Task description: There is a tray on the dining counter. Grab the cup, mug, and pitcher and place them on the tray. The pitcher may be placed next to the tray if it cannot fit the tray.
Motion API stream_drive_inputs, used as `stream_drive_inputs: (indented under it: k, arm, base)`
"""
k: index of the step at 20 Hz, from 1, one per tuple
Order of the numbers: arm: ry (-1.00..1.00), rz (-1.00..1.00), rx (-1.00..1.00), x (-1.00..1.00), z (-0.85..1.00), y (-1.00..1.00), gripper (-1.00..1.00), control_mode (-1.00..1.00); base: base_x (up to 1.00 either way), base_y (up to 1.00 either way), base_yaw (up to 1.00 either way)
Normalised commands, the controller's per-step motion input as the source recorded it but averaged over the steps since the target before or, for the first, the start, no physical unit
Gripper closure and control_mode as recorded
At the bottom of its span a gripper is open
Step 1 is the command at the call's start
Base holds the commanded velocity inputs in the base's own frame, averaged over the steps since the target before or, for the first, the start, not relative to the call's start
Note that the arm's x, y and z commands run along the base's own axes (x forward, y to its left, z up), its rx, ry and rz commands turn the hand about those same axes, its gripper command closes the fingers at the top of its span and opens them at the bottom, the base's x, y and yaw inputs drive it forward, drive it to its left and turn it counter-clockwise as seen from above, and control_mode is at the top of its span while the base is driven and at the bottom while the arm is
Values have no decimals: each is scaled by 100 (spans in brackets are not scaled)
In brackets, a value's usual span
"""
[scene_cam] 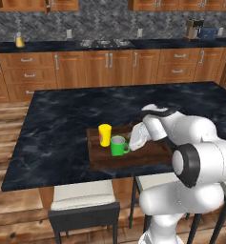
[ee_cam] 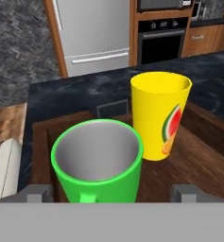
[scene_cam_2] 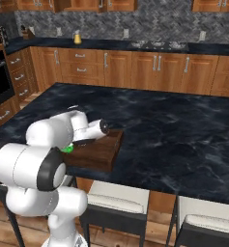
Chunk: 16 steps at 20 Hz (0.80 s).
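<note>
On the tray [scene_cam: 148, 155], the yellow cup [scene_cam: 105, 135] stands at the left end with the green mug [scene_cam: 118, 146] just right of it, nearly touching. Right of the mug, the gripper [ee_cam: 111, 194] has its fingers [ee_cam: 37, 193] spread wide, clear of the mug. Far from the tray, the pitcher [scene_cam: 19, 41] stands on the back counter [scene_cam: 62, 46].

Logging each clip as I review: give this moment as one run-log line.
mug: on tray | cup: on tray beside mug | pitcher: far counter | gripper: fingers open, clear of mug
</note>
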Motion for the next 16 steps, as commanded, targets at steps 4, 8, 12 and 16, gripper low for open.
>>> stream_drive_inputs:
  k: [4,8,12,16]
  arm:
    - [0,-5,-5,-12,74,0,-100,-100]
    - [0,-7,-3,-28,72,-7,-100,-100]
    - [0,-13,-2,-23,61,-24,-100,-100]
    - [0,-19,-1,-45,45,-48,-100,-100]
  base:
    - [0,0,0]
    - [0,0,0]
    - [0,0,0]
    - [0,0,0]
